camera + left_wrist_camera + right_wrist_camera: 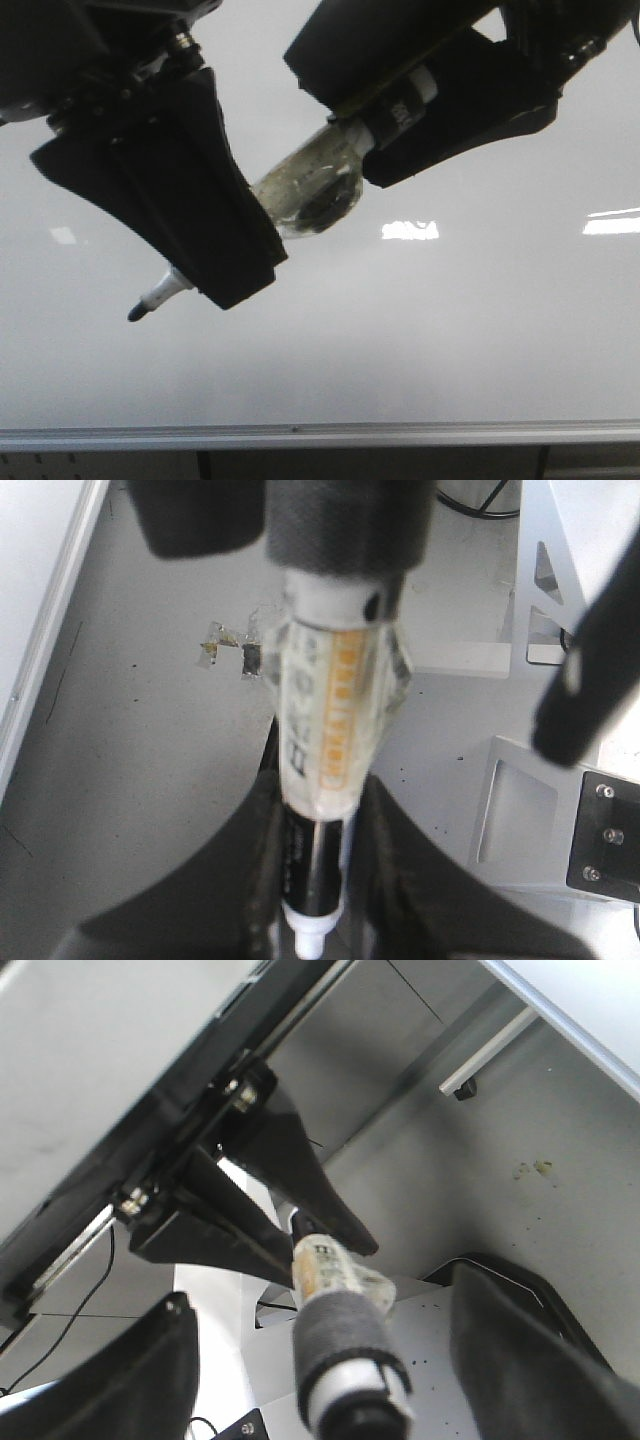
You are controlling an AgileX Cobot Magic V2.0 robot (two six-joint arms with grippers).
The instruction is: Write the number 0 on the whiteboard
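Note:
The whiteboard [400,340] is a glossy pale grey board filling the front view. The number 0 is out of view. A marker [310,190] wrapped in clear tape runs slantwise between the two grippers, its dark tip [138,313] pointing down and left, close to the board. My left gripper [215,285] is shut on the marker [325,770] near the tip end, with both fingers [265,880] pressed against its black barrel. My right gripper [340,115] is open. Its fingers [530,1360] stand wide apart on either side of the marker's rear end [345,1350] without touching it.
A silver rail [320,435] runs along the board's bottom edge. Bright light reflections [410,230] sit on the board at centre and right. Below the arms is a grey surface with tape scraps [235,650] and a metal bracket [520,810].

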